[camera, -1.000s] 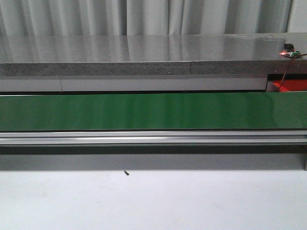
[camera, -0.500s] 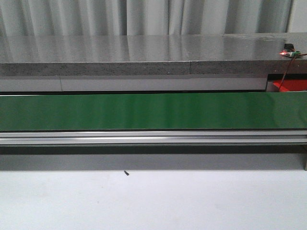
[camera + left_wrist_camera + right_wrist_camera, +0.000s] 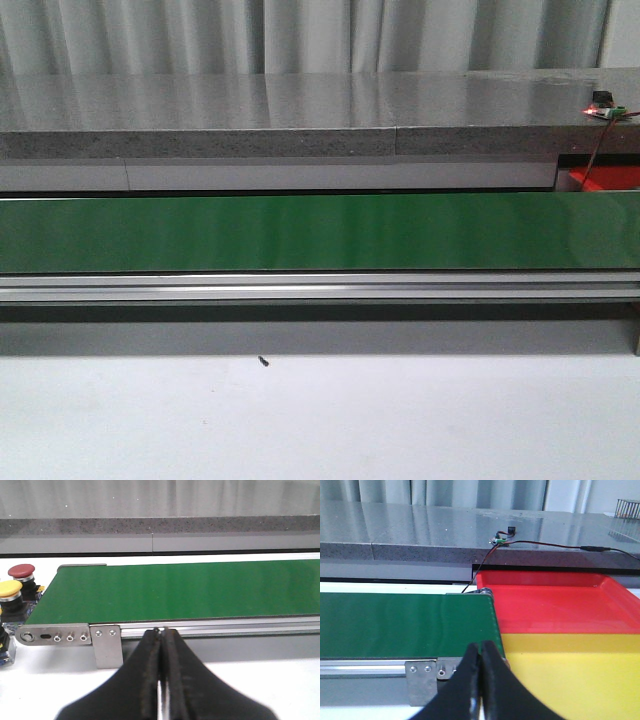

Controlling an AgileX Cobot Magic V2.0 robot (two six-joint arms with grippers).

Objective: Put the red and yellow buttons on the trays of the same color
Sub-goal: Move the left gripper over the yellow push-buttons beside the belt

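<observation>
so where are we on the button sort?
Nothing done: red tray and yellow tray both look empty. Nothing in hand: left gripper and right gripper are shut, empty. Red button and yellow button sit beside the belt.

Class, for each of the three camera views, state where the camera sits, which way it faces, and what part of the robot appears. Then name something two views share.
Front view: looks forward over the table at the green conveyor belt; no robot part shows.
Left wrist view: on the left arm, facing the belt's end by the red button and yellow button; shut left gripper shows.
Right wrist view: on the right arm, facing the red tray and yellow tray; shut right gripper shows.
Shared: all see the belt.
</observation>
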